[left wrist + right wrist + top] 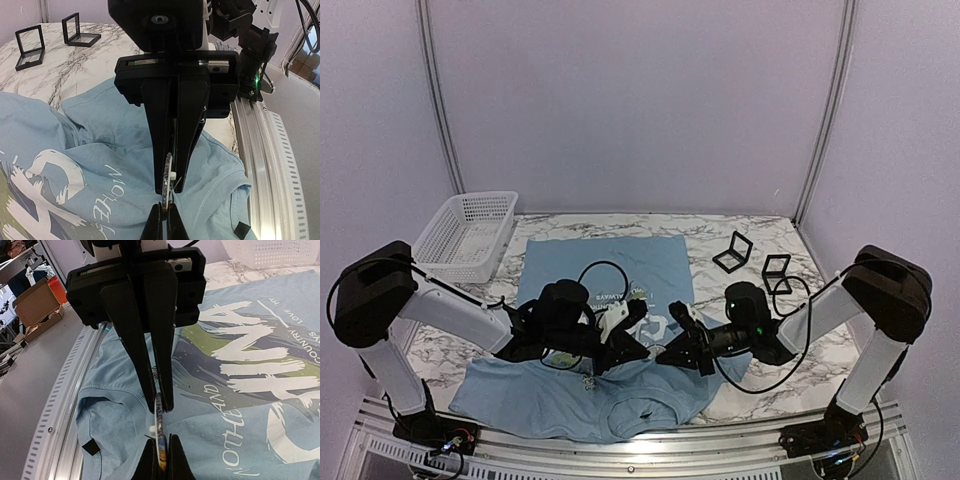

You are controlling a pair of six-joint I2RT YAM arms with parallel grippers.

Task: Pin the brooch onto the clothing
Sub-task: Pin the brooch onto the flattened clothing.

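The brooch (166, 172) stands edge-on just above the light blue T-shirt (110, 135), near its collar. My left gripper (166, 212) is shut on the disc's lower edge. The right gripper's fingers (159, 130) come in from the opposite side and close on its upper edge. In the right wrist view the brooch (159, 420) sits between my right gripper (160, 450) and the left gripper's fingers (132, 340), with a small white post and a thin pin sticking out on its left. From above, both grippers (655, 350) meet tip to tip over the shirt (600, 270), with the brooch showing between them.
A white mesh basket (465, 235) stands at the back left. Two small black square cases (732, 252) (776, 270) stand open on the marble table at the back right. The table's metal front rail (260, 150) runs close beside the collar.
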